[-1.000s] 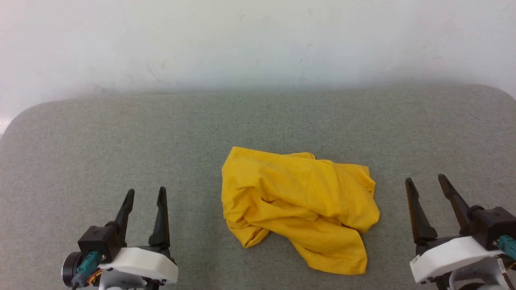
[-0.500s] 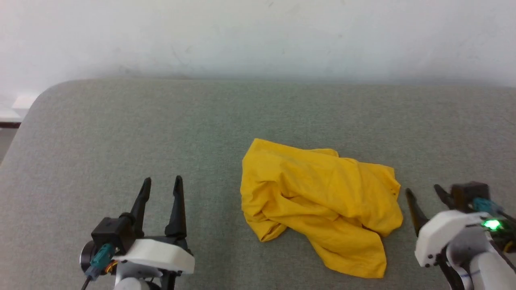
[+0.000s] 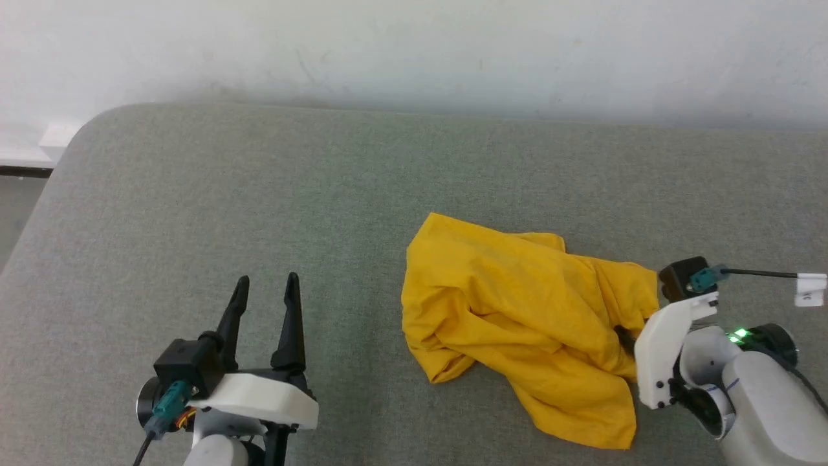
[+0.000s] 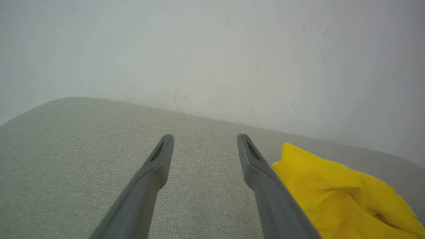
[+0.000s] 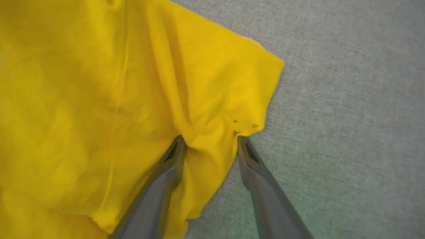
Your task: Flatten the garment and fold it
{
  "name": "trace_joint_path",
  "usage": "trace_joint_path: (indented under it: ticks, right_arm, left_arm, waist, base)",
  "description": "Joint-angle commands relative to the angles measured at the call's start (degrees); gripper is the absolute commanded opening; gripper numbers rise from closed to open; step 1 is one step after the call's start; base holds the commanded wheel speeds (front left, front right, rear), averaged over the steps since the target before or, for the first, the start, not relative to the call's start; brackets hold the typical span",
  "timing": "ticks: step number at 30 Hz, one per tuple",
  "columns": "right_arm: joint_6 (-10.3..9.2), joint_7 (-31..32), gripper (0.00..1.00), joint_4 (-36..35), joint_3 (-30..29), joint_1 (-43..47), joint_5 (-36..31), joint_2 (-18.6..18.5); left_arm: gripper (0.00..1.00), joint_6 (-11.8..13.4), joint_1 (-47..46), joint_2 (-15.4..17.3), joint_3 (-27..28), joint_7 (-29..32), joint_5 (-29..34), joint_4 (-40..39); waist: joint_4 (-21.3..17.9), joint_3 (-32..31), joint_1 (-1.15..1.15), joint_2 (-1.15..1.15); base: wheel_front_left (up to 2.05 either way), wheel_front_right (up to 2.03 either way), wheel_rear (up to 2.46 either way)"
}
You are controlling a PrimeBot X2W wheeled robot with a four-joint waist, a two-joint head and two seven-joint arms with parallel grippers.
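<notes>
Swung in from the side, the right claw [image 5: 210, 137] now straddles, jaws apart, a ridge at the right edge of the garment [image 3: 517, 310], crumpled mid-worktop [image 3: 259, 194], while the left claw [image 3: 267, 278] hangs wide and empty, so flattening and folding both remain.

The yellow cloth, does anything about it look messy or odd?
Yes: the garment lies crumpled in a heap on the grey surface, not flat. The right pincer pokes into its edge, bunching fabric, beside a few tiny dark specks.
</notes>
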Motion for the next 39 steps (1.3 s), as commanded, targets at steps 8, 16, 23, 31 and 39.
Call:
trace_joint_path:
  ticks: [8, 16, 23, 31, 39]
  right_arm:
    - [0.06, -10.09, 0.00, -4.37, 0.52, -2.53, 0.30, -2.52]
    - [0.06, -15.34, 0.00, -10.48, -23.87, 3.32, -7.32, -3.92]
    - [0.06, -12.20, 0.00, -16.13, -45.78, 17.60, -13.70, 2.99]
    - [0.06, -17.11, 1.00, -22.88, -48.05, 21.15, -16.61, 10.48]
    - [0.06, -27.41, 1.00, -30.95, -38.95, 19.80, -18.59, 12.91]
  left_arm:
    - [1.00, 0.02, 0.35, -0.07, 1.27, -0.31, 0.72, 0.09]
    - [1.00, 0.07, 1.24, 0.42, 1.27, -0.32, 0.71, 0.21]
    - [1.00, 0.43, 1.80, 0.64, 1.03, -0.22, 0.63, 0.17]
    - [1.00, 1.22, 2.65, 1.41, 1.56, 0.21, 0.30, 0.11]
    - [1.00, 2.11, 4.18, 1.66, 1.32, 1.02, 0.22, -0.25]
  waist:
    - [-3.05, -1.70, 0.00, 0.00]
    - [-5.12, -2.66, 0.00, 0.00]
    - [-5.40, -2.75, 0.00, 0.00]
    - [-7.02, -3.16, 0.00, 0.00]
    - [-7.78, -5.25, 0.00, 0.00]
  base:
    - [0.00, 0.00, 0.00]
    - [0.00, 0.00, 0.00]
    - [0.00, 0.00, 0.00]
    - [0.00, 0.00, 0.00]
    - [0.00, 0.00, 0.00]
